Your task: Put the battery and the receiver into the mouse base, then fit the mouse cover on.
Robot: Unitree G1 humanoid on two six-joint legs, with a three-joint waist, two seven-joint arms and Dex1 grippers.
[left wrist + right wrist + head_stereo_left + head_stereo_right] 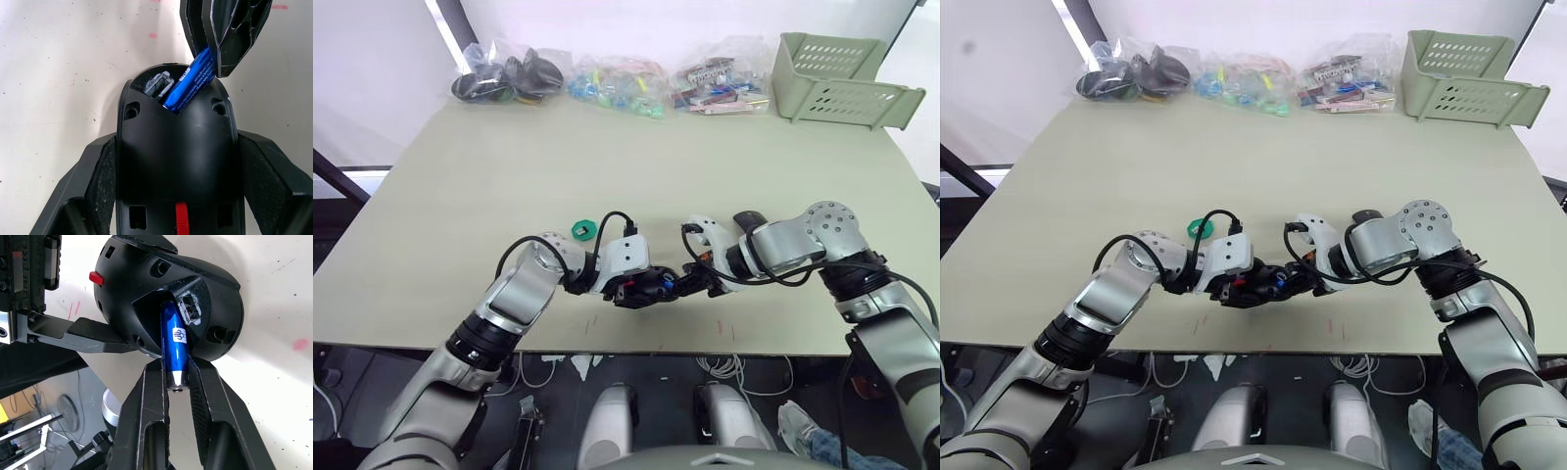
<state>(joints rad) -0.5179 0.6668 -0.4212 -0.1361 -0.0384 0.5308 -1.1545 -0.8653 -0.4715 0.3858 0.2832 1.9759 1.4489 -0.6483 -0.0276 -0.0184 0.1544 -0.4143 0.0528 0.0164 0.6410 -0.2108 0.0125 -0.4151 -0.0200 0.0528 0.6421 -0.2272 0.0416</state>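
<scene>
Beige worktop [636, 166], bags and basket along 12 o'clock edge; left claw [176, 196] clamped round mouse base [176, 152] near 6 o'clock edge; right claw [176, 382] pinching battery [173, 345], tip angled into compartment; receiver possibly seated beside it; risk: tilted battery jams or slips.

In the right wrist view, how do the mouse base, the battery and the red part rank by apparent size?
1. mouse base
2. battery
3. red part
The right gripper holds the battery; the left gripper holds the base.
</scene>
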